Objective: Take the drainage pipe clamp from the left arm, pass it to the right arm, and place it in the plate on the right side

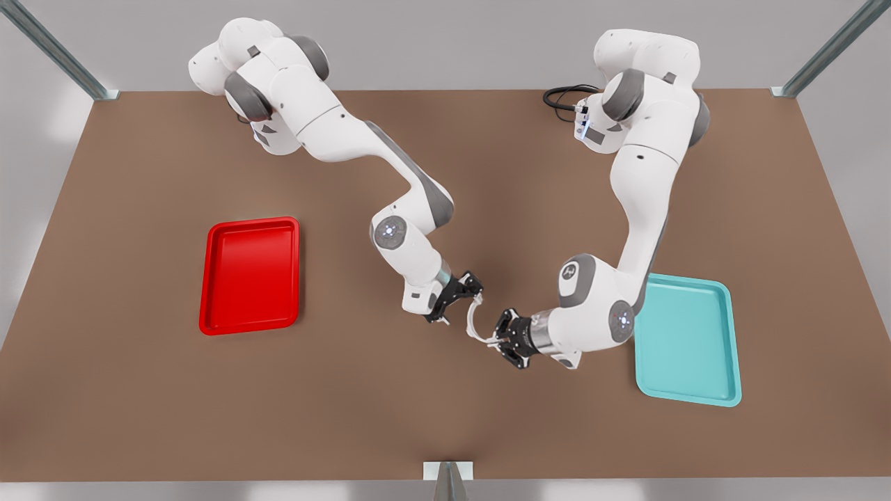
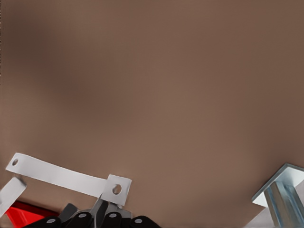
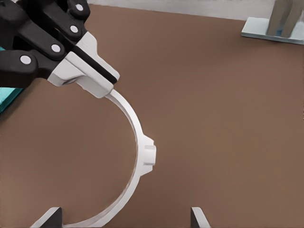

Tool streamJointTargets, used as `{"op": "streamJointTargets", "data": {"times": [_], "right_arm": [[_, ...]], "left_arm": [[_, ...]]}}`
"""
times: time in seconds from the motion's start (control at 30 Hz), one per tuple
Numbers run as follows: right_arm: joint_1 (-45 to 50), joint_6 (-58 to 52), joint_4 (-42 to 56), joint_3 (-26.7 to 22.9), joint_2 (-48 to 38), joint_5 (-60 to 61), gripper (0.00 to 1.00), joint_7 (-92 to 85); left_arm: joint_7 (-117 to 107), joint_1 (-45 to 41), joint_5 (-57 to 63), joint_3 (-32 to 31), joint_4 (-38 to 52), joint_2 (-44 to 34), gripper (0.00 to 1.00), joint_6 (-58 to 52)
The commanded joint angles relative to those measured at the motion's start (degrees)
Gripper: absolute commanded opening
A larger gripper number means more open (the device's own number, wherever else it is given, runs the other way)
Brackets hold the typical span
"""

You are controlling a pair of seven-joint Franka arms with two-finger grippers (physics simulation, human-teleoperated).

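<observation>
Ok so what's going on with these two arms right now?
It's mid-handover. The left gripper, on the front view's right, is shut on one end of the white drainage pipe clamp. The right gripper has its fingers open around the clamp's other end and has not yet closed. The red plate lies on the front view's left, without the clamp.

On the counter (image 1: 445, 424), plate (image 1: 250, 275) at the front view's left, other tray (image 1: 686, 348) at right, drainage pipe clamp (image 1: 468, 321) between them
</observation>
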Motion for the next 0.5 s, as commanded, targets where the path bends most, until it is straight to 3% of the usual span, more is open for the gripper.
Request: {"op": "streamJointTargets", "data": {"times": [0.0, 0.47], "right_arm": [[0.0, 1.9, 0.4, 0.0, -0.2, 1.4, 1.0, 0.7], [1.4, 3.8, 0.8, -0.1, 3.0, 1.6, 1.0, 0.4]], "left_arm": [[-8.8, -0.1, 0.1, -0.1, 0.0, 0.0, 0.21, 0.3], [-9.5, -0.4, 0.2, 0.0, 0.0, -0.1, 0.21, 0.3]]}}
